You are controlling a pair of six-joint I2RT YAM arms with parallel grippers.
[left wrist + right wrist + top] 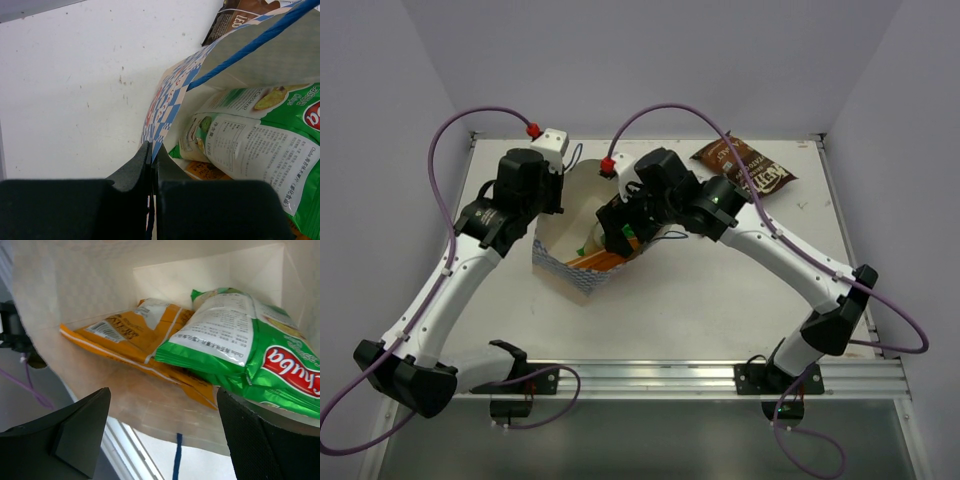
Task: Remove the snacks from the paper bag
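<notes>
The paper bag (563, 268) stands upright in the middle of the table, its mouth facing up. My left gripper (548, 190) (151, 148) is shut on the bag's checked rim (167, 107), beside a blue cord handle (250, 46). My right gripper (620, 238) (162, 412) is open at the mouth, with nothing between its fingers. Inside lie an orange snack packet (132, 335) (206, 171) and, partly on top of it, the green-and-white Chuba packet (240, 347) (252, 145). A dark brown packet (745, 165) (240, 15) lies outside on the table's far right.
A small white block (556, 140) with a red cable plug is part of my left arm. An aluminium rail (650, 378) runs along the near edge by the arm bases. Walls close in the table on three sides.
</notes>
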